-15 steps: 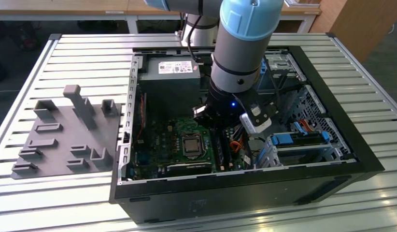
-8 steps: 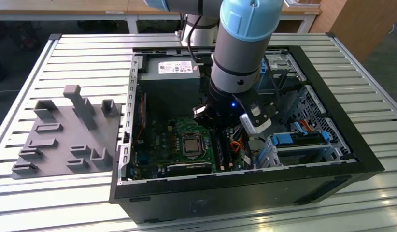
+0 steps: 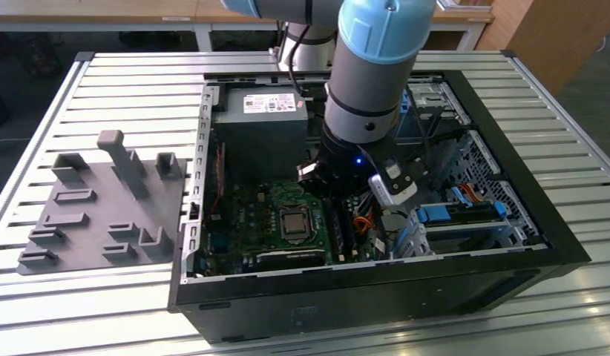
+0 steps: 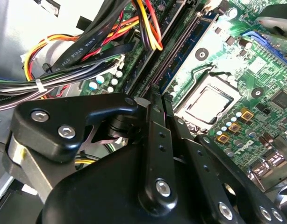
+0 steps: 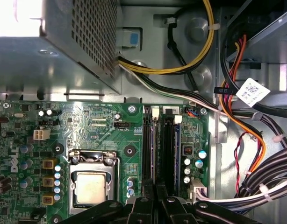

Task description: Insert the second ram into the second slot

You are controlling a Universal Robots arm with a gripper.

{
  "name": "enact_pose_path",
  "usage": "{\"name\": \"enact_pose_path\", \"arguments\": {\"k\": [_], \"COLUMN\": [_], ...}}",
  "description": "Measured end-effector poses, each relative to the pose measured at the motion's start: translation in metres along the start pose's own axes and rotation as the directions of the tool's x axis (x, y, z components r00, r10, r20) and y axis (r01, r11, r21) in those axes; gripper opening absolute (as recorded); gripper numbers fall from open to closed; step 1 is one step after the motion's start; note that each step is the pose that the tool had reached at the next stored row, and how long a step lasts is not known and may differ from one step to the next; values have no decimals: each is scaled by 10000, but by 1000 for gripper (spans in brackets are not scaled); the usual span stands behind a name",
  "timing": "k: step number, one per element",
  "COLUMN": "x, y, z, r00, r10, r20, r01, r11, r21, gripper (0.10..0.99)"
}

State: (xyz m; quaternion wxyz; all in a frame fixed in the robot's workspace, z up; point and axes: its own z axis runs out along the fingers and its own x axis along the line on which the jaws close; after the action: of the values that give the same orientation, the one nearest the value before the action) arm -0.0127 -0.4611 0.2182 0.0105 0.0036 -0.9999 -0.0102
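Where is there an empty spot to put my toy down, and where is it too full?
Free: the slatted table in front of the computer case, and behind the grey holder tray. Crowded: inside the case, where the gripper sits over the memory slots beside bundled cables.

None of the print is clear enough to read. In the exterior view a white paper label (image 3: 275, 103) with dark print lies on the grey metal power-supply box (image 3: 228, 108), at twelve o'clock from the square silver processor socket (image 3: 294, 221). A white printed tag (image 5: 252, 92) sits among the cables in the first wrist view. White lettering runs along a flat black cable (image 4: 73, 58) in the second wrist view.
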Motion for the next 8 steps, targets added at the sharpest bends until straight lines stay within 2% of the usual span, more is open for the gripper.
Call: {"name": "enact_pose_path", "arguments": {"k": [8], "x": [-15], "y": [0], "z": [5], "r00": [9999], "r10": [116], "r20": [2], "r01": [-116], "r11": [9999], "r21": [-4], "gripper": [137]}}
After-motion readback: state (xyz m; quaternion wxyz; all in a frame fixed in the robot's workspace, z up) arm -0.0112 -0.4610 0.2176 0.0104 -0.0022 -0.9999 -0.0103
